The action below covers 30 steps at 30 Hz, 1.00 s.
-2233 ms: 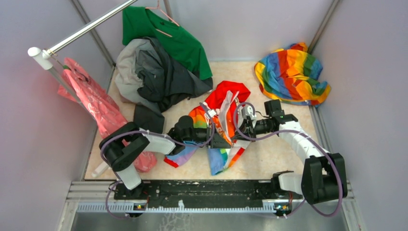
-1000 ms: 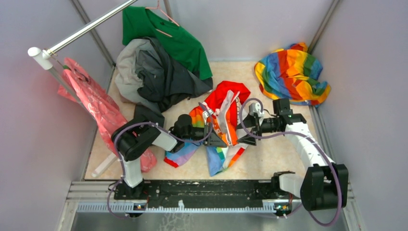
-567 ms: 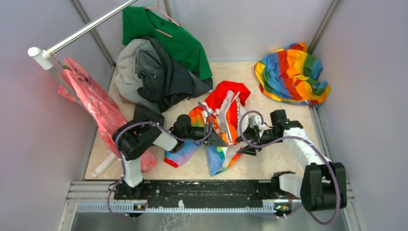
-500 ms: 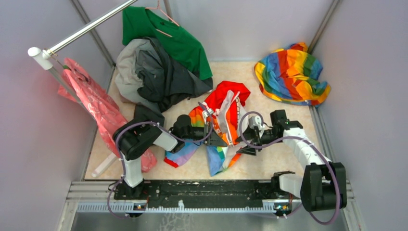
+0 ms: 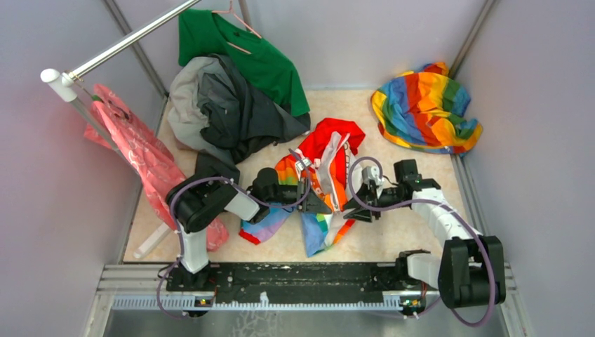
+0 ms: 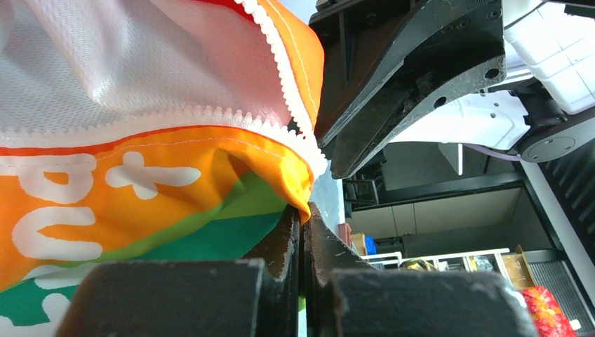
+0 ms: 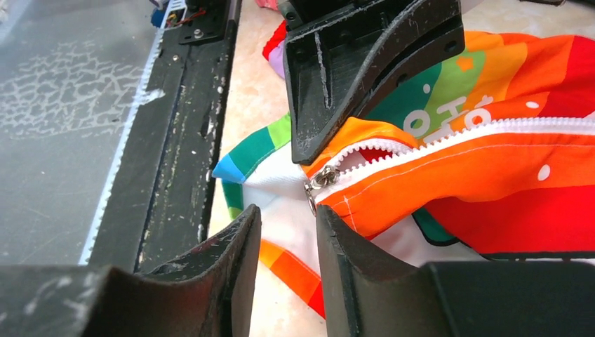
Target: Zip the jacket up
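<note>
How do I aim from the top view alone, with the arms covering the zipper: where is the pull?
Observer: The right wrist view shows the metal pull at the end of the zipper, just ahead of the right gripper, not inside its jaws.
Operator: Are those jaws open?
Observer: Yes, apart by a narrow gap, with nothing in it.
Operator: And the left?
Observer: The left gripper is shut on the jacket, on its orange edge just below the zipper.
</note>
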{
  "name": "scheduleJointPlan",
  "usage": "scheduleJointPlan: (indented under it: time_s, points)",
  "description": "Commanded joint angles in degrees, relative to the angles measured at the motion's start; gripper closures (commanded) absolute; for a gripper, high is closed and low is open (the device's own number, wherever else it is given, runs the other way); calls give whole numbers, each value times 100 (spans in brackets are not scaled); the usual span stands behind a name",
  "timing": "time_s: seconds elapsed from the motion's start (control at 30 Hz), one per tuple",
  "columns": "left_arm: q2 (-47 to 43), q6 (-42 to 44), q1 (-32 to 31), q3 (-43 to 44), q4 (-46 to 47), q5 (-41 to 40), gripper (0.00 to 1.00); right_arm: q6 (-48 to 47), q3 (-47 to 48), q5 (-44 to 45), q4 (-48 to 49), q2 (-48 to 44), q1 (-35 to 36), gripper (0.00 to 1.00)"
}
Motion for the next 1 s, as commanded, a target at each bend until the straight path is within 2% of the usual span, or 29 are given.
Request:
scheduleJointPlan:
  time_s: [0.0,0.3,0.33,0.4,0.43,0.63,0.73,0.83,0.97]
  points:
    - [12,-25,-7,61,330,103,100,874,-110,-491,657,32,23,65]
    - [5,-89,-9,24,433,101,100,484,67,-927,235,140,17,63]
    - [13,-96,-4,26,440,107,100,664,140,-1012,278,156,13,63]
    - [46,-126,-4,38,465,102,100,1590,245,-1158,642,192,10,60]
    - [67,-160,-3,41,487,98,100,1976,258,-1217,848,198,8,57]
    - [107,-345,-8,-25,584,8,100,2296,557,-550,856,69,-4,31]
    - [145,-494,-8,-99,700,-90,100,2479,685,-267,780,42,-7,24]
    - [264,-808,-8,-159,1004,-216,100,1789,764,0,215,38,6,23]
    - [584,-1306,-5,-161,1566,-381,100,1026,943,380,-616,204,4,34]
